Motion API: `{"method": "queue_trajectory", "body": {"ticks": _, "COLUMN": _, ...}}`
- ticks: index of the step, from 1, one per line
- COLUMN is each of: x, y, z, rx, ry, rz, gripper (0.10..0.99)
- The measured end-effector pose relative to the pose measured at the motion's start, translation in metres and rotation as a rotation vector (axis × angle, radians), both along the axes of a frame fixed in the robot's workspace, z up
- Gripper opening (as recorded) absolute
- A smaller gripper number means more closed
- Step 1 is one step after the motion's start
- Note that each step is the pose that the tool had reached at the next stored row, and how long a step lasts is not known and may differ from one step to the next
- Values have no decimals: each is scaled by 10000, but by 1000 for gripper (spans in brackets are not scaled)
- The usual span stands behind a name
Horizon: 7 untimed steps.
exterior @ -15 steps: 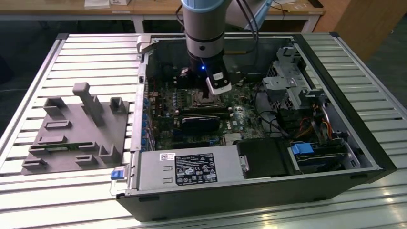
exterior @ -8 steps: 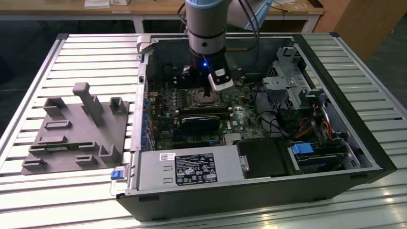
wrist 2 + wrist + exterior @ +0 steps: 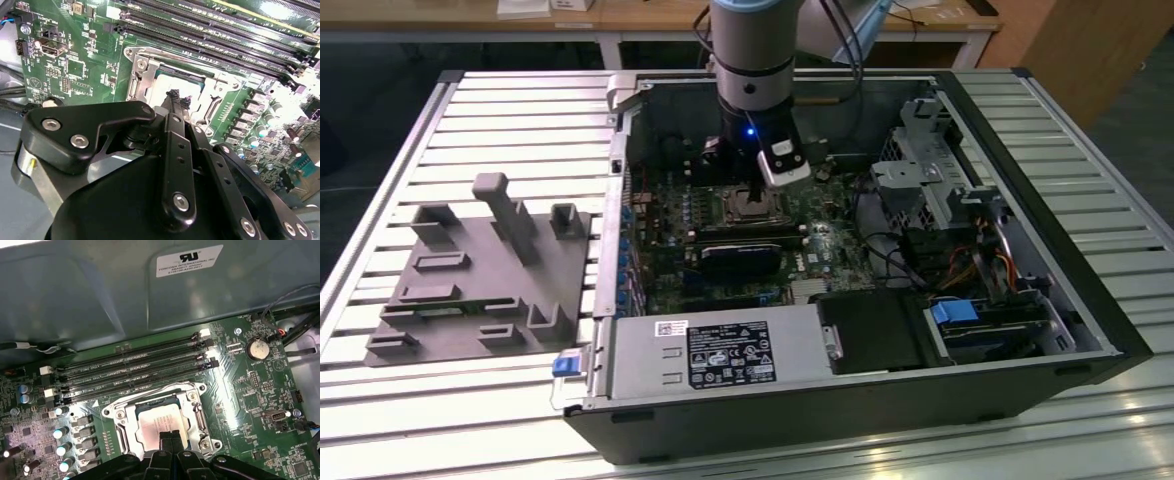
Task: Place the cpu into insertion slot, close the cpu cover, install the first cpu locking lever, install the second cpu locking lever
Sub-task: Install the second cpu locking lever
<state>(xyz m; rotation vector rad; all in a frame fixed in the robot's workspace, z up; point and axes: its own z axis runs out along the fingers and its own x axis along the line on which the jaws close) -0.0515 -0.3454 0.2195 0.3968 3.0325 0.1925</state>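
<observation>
Cpu [image 3: 159,422] seated in insertion slot [image 3: 118,415], tool [image 3: 170,436] fingertips together just above

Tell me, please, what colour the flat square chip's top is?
Silver-grey; the flat square chip shows best in the first wrist view.
</observation>
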Motion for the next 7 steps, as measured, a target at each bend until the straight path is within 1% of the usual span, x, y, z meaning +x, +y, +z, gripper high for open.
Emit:
{"method": "queue_trajectory", "body": {"ticks": 1, "x": 0, "y": 2, "z": 0, "rx": -16, "ry": 0, "rz": 0, "gripper": 102}}
{"method": "queue_trajectory", "body": {"ticks": 7, "x": 0, "y": 2, "z": 0, "rx": -20, "ry": 0, "rz": 0, "gripper": 102}}
